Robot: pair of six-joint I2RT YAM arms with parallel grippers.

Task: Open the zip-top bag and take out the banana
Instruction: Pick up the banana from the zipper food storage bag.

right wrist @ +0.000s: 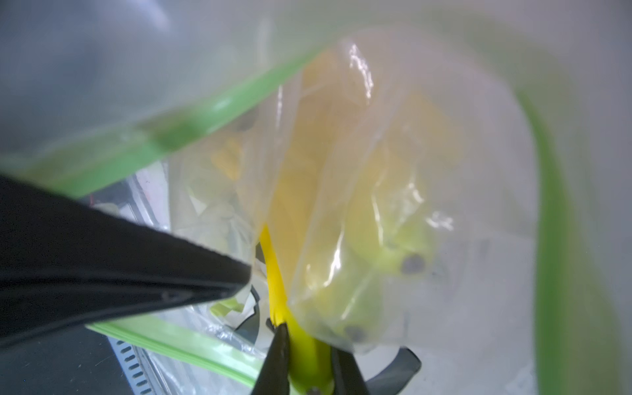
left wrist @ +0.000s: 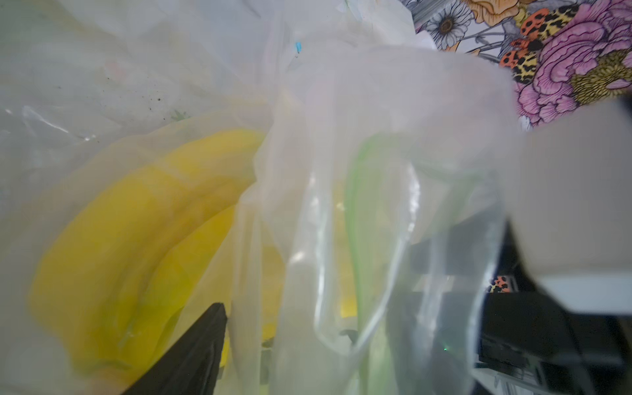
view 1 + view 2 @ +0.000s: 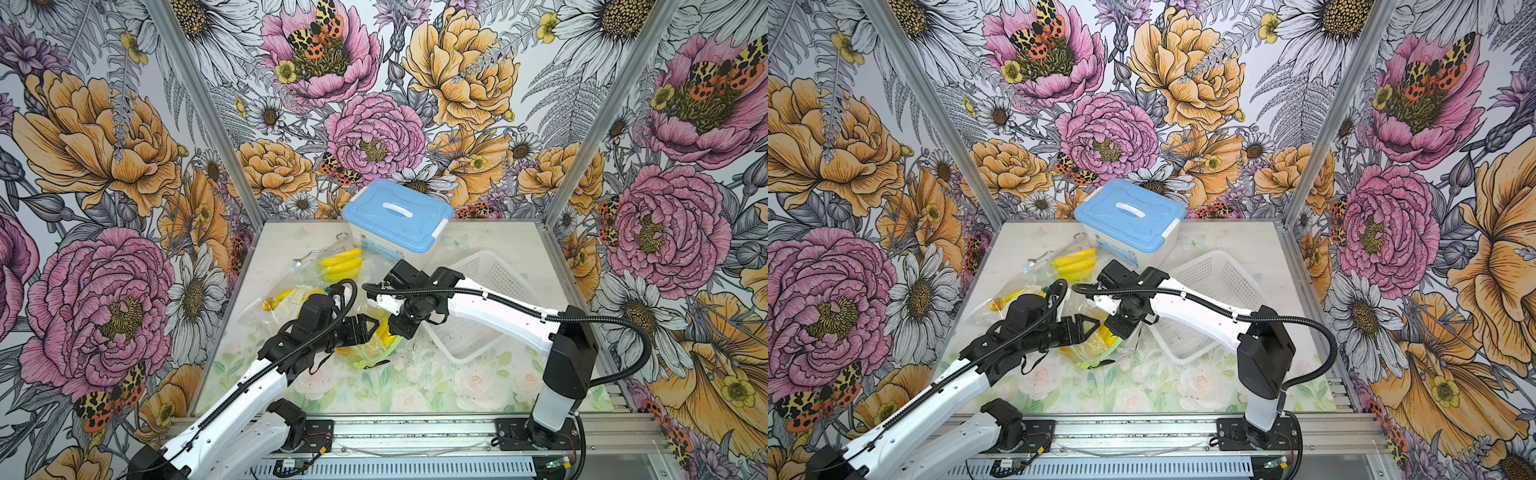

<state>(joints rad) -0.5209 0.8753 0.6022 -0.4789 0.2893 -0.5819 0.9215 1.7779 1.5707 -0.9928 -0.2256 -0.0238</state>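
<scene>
The zip-top bag (image 3: 371, 354) is clear with a green zip strip (image 1: 205, 113) and lies mid-table in both top views. Its mouth stands open. A yellow banana (image 3: 386, 336) sticks out of it. My right gripper (image 1: 307, 345) is shut on the banana's greenish stem end (image 1: 309, 366), and the rest of the fruit is still under plastic film. My left gripper (image 3: 370, 326) is at the bag's left side with its jaws spread. In the left wrist view one black finger (image 2: 191, 359) shows beside the banana (image 2: 136, 239); crumpled plastic veils the other finger.
Two more clear bags lie behind: one with a banana bunch (image 3: 340, 264), one further left (image 3: 282, 297). A blue-lidded box (image 3: 397, 214) stands at the back. A white mesh basket (image 3: 490, 291) sits under my right arm. A metal clip (image 3: 309, 254) lies near the bunch.
</scene>
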